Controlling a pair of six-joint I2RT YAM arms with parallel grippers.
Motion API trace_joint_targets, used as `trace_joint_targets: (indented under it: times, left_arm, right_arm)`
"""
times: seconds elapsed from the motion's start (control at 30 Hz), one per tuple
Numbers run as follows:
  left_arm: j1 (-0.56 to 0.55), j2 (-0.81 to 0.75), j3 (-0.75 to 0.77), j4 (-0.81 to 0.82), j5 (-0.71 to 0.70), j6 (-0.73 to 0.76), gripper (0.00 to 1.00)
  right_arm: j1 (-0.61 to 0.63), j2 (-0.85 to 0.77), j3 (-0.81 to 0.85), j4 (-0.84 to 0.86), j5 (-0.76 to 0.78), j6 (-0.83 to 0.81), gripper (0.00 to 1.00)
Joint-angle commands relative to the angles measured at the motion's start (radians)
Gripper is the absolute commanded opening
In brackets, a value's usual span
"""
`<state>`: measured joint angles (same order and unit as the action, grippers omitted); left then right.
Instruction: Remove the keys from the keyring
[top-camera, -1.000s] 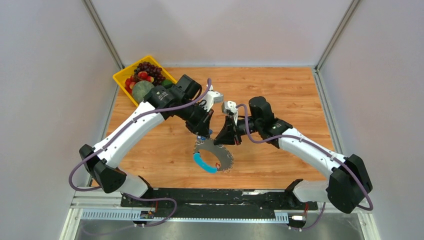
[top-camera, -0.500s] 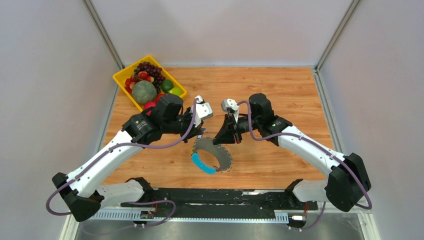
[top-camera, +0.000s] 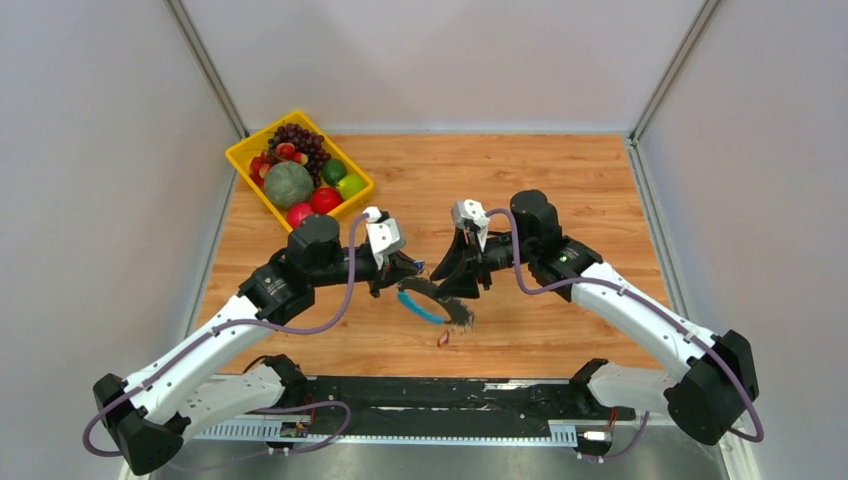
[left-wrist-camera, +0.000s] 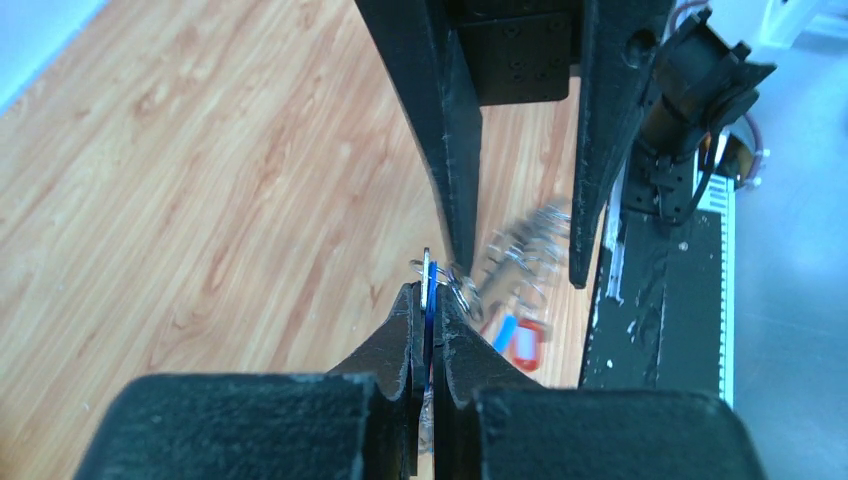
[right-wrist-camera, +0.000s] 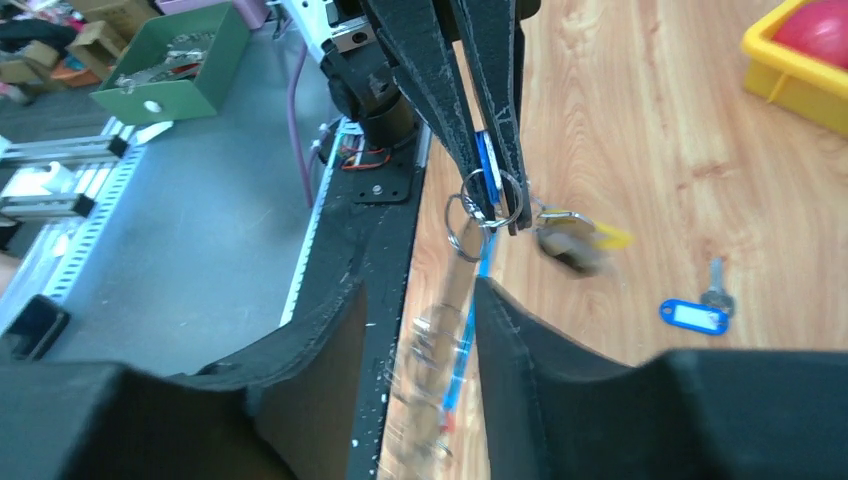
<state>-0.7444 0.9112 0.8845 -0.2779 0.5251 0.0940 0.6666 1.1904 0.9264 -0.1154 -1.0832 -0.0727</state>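
Left gripper (left-wrist-camera: 428, 292) is clenched. Its pads pinch a thin blue piece edge-on at the top end of the keyring (top-camera: 425, 308), with small split rings (right-wrist-camera: 488, 205) bunched right at its fingertips. Can't tell if that blue piece is a key head or the band. From the pinch the keyring hangs down and across into the right gripper (right-wrist-camera: 418, 290), whose jaws stand apart, released. The light-blue band and chain run through the gap, blurred, nearer one finger; contact unclear. The two tools face each other tip to tip, close together. Yellow-headed key (right-wrist-camera: 580, 243) is just off the left gripper's tips, blurred; can't tell if it's on a ring. Blue-tagged key (right-wrist-camera: 697, 314) lies flat on the table (top-camera: 560, 180) further out on that same side, apart from the keyring. Red-tagged key (top-camera: 443, 338) is below the right gripper, under the chain's low end, apparently hanging from it.
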Motion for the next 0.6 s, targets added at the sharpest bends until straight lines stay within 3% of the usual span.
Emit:
trace_joint_targets:
  times: [0.0,0.37,0.57]
  left_arm:
    - [0.005,-0.048,-0.009,0.187,0.039,-0.079,0.00]
    - [0.005,-0.078,-0.007,0.151,0.032,-0.118,0.00]
    - [0.005,-0.061,0.051,0.081,0.023,-0.150,0.00]
  right_arm:
    - [0.007,-0.069,-0.012,0.030,0.093,-0.011,0.50]
    - [0.008,-0.283,-0.103,0.102,0.322,-0.033,0.53]
    - [0.013,-0.390,-0.181,0.219,0.362,0.002,0.45]
